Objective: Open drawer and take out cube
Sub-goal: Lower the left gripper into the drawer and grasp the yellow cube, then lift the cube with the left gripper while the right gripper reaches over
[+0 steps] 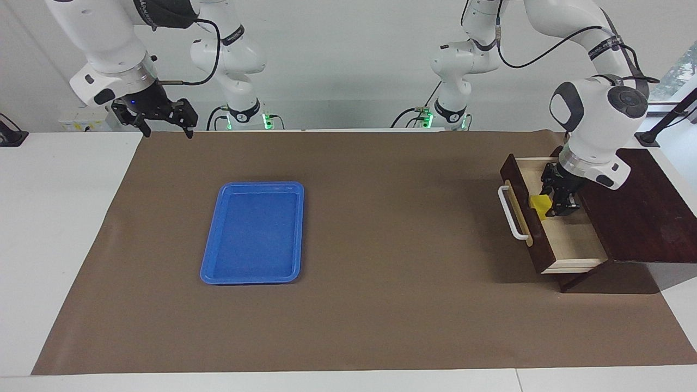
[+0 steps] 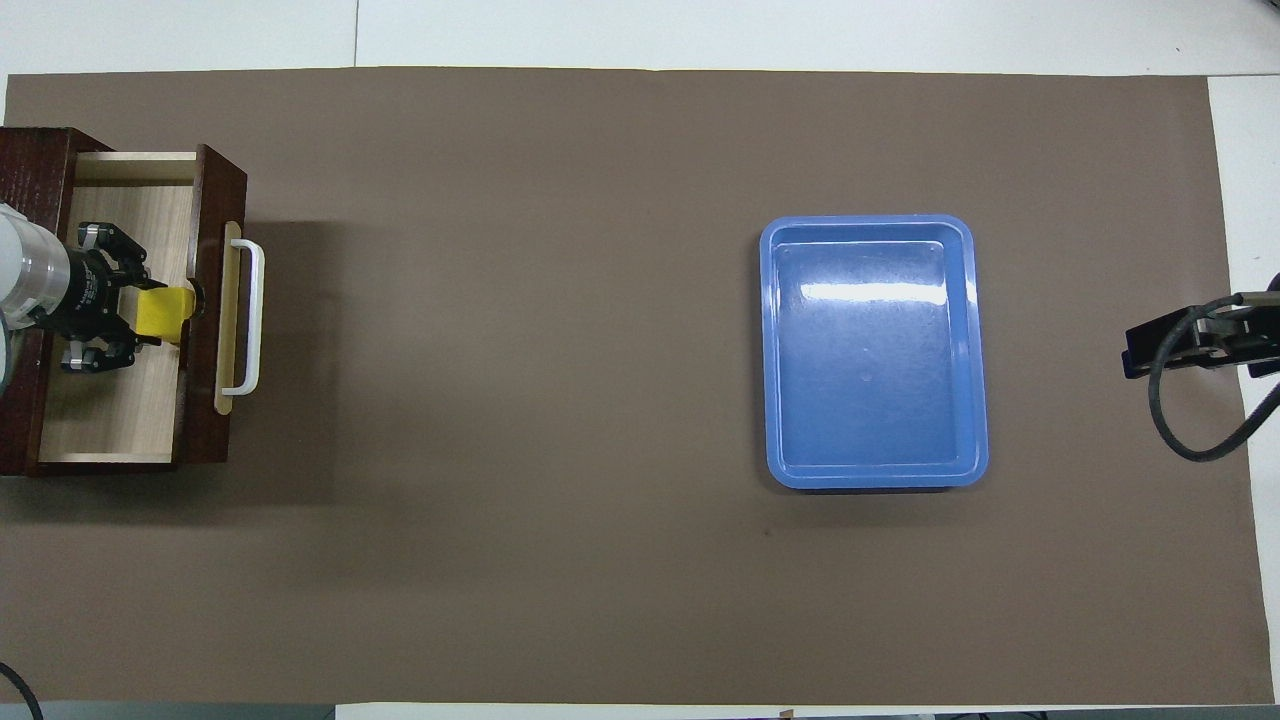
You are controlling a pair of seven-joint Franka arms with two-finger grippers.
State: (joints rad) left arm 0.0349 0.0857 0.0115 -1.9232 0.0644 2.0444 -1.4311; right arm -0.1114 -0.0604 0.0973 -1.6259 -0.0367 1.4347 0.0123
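Note:
The dark reddish-brown drawer (image 1: pixel 521 211) stands pulled out of its matching box (image 1: pixel 645 215) at the left arm's end of the table, its white handle (image 1: pixel 512 213) facing the table's middle. It also shows in the overhead view (image 2: pixel 212 200). The small yellow cube (image 1: pixel 540 204) is inside the drawer, close to the front panel; it also shows in the overhead view (image 2: pixel 165 312). My left gripper (image 1: pixel 555 207) reaches down into the drawer with its fingers on either side of the cube, shut on it. I cannot tell whether the cube rests on the drawer floor. My right gripper (image 1: pixel 166 130) waits open and empty over the right arm's end of the table.
A blue plastic tray (image 1: pixel 256 275) lies empty on the brown mat (image 1: pixel 381 245), toward the right arm's end of the table. The box stands at the mat's edge at the left arm's end.

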